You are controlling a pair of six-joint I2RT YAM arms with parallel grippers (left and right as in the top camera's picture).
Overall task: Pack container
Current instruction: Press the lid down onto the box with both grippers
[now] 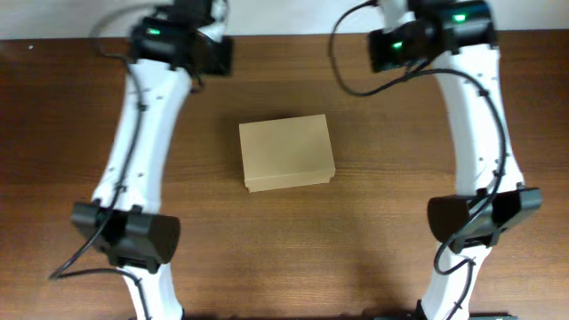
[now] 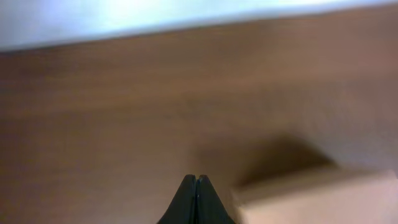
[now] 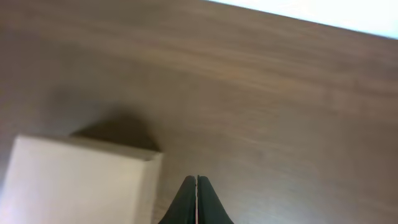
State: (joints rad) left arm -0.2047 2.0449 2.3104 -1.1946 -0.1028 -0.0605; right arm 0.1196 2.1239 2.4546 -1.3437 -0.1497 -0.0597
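The container [image 1: 286, 153] is a plain tan cardboard box with its lid closed, lying flat in the middle of the wooden table. It also shows at the lower right of the left wrist view [image 2: 323, 198] and at the lower left of the right wrist view [image 3: 74, 183]. My left gripper [image 2: 196, 179] is shut and empty, above the table behind and to the left of the box [image 1: 216, 55]. My right gripper [image 3: 196, 179] is shut and empty, behind and to the right of the box [image 1: 389, 51]. Neither touches the box.
The brown wooden table [image 1: 373, 231] ends at a far edge, with a pale surface beyond it [image 1: 284, 13]. Both arm bases stand at the near corners, the left [image 1: 133, 240] and the right [image 1: 476, 218].
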